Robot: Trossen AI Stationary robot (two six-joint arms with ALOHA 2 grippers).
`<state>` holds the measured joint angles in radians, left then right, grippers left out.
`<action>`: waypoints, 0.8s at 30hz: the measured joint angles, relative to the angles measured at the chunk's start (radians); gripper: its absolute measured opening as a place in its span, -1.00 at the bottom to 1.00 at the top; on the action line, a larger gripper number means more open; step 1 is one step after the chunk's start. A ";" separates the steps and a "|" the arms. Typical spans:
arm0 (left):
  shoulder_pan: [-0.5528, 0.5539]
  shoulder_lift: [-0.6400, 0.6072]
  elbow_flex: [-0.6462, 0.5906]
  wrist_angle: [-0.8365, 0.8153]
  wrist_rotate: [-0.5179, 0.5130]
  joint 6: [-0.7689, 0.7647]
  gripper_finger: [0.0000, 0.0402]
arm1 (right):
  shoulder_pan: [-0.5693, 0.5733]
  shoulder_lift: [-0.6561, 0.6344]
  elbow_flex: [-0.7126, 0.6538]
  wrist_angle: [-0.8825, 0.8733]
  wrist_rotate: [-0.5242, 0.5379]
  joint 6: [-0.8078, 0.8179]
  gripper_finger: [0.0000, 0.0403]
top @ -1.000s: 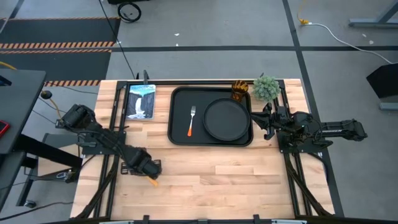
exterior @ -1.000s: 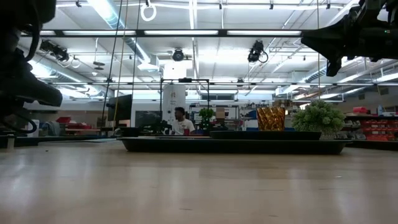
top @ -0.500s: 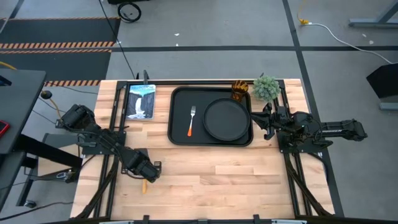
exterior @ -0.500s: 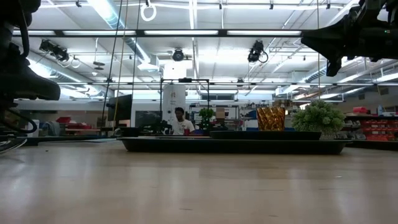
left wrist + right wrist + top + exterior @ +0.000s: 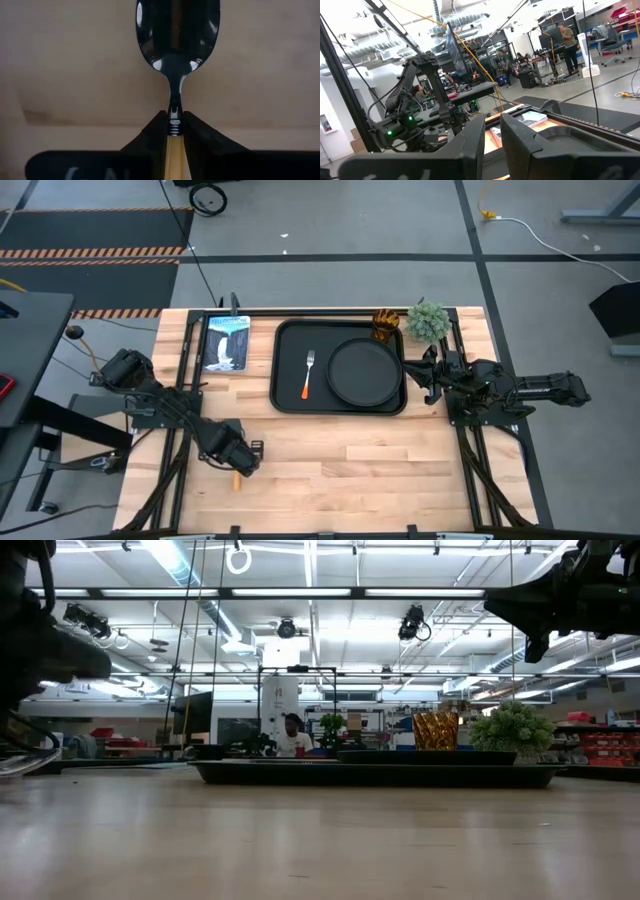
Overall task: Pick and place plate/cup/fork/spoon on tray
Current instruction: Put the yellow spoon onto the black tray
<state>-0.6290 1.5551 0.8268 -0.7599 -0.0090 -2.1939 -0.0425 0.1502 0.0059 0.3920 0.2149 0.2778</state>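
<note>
Left gripper (image 5: pixel 174 131) clamped on small spoon with silver oval bowl and tan handle (image 5: pixel 176 60), pinching neck where metal meets handle; spoon near table's front-left, handle poking toward front edge, bowl pointing straight out from fingers along gripper's axis

Step, likely: spoon pick, carry next to large black rectangular tray (image 5: pixel 285 402), empty strip beside orange-handled fork (image 5: pixel 307 374)

Right gripper (image 5: pixel 428 376) waits beside tray, fingers slightly apart, empty
</note>
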 joint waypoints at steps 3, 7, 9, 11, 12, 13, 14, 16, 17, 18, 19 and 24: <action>0.018 0.000 0.028 -0.018 -0.012 -0.007 -0.74 | 0.000 0.000 0.000 0.000 0.000 0.000 -0.66; 0.072 -0.002 0.083 -0.057 -0.128 0.033 -0.74 | 0.000 0.000 0.000 0.000 0.000 0.000 -0.66; 0.115 -0.003 0.104 -0.078 -0.181 0.062 -0.74 | 0.000 0.000 0.000 0.000 0.000 0.000 -0.66; 0.170 -0.003 0.124 -0.086 -0.221 0.111 -0.74 | 0.000 0.000 0.000 0.000 0.000 0.000 -0.66; 0.200 -0.003 0.136 -0.083 -0.233 0.143 -0.74 | 0.000 0.000 0.000 0.000 0.000 0.000 -0.66; 0.232 -0.003 0.145 -0.080 -0.242 0.178 -0.74 | 0.000 0.000 0.000 0.000 0.000 0.000 -0.66; 0.265 -0.003 0.154 -0.080 -0.249 0.218 -0.74 | 0.000 0.000 0.000 0.000 0.000 0.000 -0.66; 0.333 -0.003 0.171 -0.073 -0.263 0.294 -0.74 | 0.000 0.000 0.000 0.000 0.000 0.000 -0.66; 0.367 -0.003 0.180 -0.064 -0.276 0.335 -0.74 | 0.000 0.000 0.000 0.000 0.000 0.000 -0.66; 0.401 -0.003 0.190 -0.056 -0.289 0.375 -0.74 | 0.000 0.000 0.000 0.000 0.000 0.000 -0.66; 0.433 -0.003 0.199 -0.051 -0.305 0.419 -0.74 | 0.000 0.000 0.000 0.000 0.000 0.000 -0.66; 0.590 -0.003 0.226 0.073 -0.357 0.665 -0.74 | 0.000 0.000 0.000 0.000 0.000 0.000 -0.66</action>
<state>-0.0386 1.5520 1.0530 -0.6866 -0.3660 -1.5291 -0.0428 0.1501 0.0059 0.3920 0.2146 0.2775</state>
